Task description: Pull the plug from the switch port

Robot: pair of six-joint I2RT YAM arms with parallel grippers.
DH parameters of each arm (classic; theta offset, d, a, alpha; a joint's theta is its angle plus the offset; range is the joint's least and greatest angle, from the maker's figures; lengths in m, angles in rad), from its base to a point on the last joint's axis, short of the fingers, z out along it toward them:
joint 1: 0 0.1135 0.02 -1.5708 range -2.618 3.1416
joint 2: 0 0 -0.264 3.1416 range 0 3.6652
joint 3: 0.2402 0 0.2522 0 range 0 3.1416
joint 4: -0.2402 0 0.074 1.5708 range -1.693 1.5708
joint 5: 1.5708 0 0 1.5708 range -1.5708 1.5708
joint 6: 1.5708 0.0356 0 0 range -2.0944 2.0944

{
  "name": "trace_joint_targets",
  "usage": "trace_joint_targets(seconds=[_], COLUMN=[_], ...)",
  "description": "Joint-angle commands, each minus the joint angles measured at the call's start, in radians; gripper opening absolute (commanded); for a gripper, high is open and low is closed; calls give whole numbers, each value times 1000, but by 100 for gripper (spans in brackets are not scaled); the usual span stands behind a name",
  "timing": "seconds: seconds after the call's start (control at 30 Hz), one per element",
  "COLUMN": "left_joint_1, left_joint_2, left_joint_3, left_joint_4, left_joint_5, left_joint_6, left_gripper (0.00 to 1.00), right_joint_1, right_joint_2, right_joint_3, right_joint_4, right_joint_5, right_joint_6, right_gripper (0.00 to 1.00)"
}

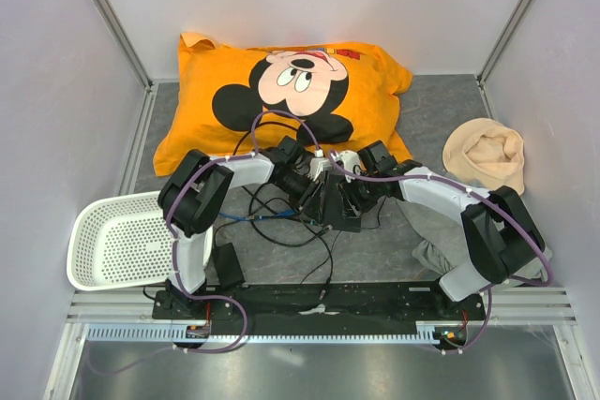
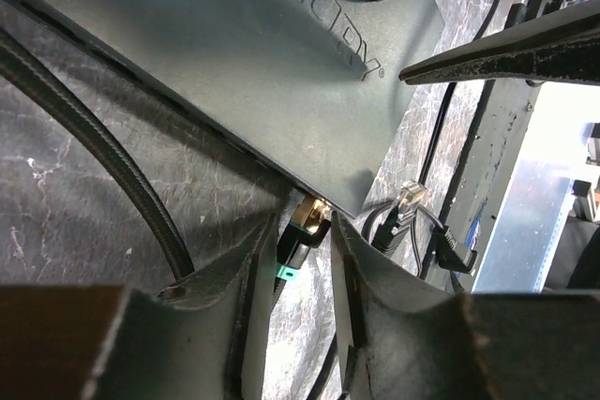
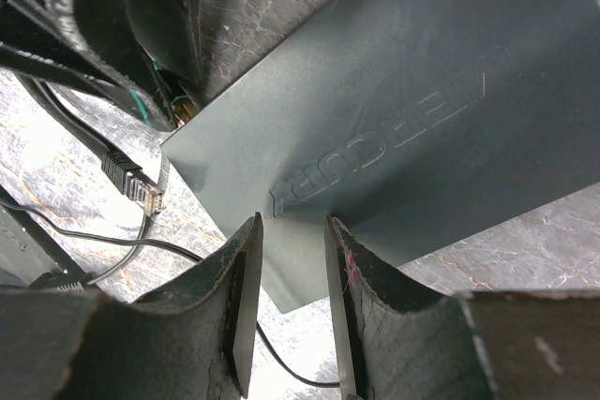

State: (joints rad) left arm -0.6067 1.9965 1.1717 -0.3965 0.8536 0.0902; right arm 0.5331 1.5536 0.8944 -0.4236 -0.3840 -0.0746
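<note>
Grey marbled desk (image 1: 441,110), closed in by white walls. An orange cartoon-mouse pillow (image 1: 281,91) is seen at the back, a beige hat (image 1: 485,154) at the right, a white basket (image 1: 122,199) at the left, and a grey cloth (image 1: 433,231) under the right arm.

The flat black box (image 2: 234,53) is found mid-desk between both wrists, among a tangle of black cables (image 1: 281,217). The plug (image 2: 307,217), gold-tipped with a black body, is seated in the switch port (image 2: 317,201) at the box's edge.

Left hand (image 2: 302,227): fingers are parted and set either side of the plug; desk can be seen between the plug and one finger, so no grip is shown.

Right hand (image 3: 292,223): fingers are held slightly apart over the box's lettered top near its corner, with nothing between them; contact with the box cannot be told.

Obstructions: a thick black cable (image 2: 112,166) is routed past the left hand's outer finger. A loose clear-tipped connector (image 2: 410,199) is lying just beside the other finger, near the port. A small black block (image 1: 228,266) is lying apart, by the left arm's base.
</note>
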Motion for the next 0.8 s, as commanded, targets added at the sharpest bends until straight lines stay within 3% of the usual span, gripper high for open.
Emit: trace_joint_targets(seconds=[0.0,0.2,0.27,0.47,0.77], left_joint_1=[-13,-13,-15,-15,-13], left_joint_2=[47,45,45,79,97], left_joint_3=[0,3,6,51,143], left_joint_4=[-61,-65,-65,-140,-237], left_joint_5=[-91,-126,-146,-195,-231], left_joint_6=[68,56,43,26,115], left_gripper=[33,13,3,2,2], right_joint_1=[11,28,33,54,67], right_joint_2=[30,39,37,40,60], right_joint_3=[-2,0,-2,-3,0], right_joint_4=[6,8,9,14,14], right_joint_5=[23,50,65,94,114], right_joint_6=[-11,-11,-10,-14,-14], right_gripper=[41,41,41,40,40])
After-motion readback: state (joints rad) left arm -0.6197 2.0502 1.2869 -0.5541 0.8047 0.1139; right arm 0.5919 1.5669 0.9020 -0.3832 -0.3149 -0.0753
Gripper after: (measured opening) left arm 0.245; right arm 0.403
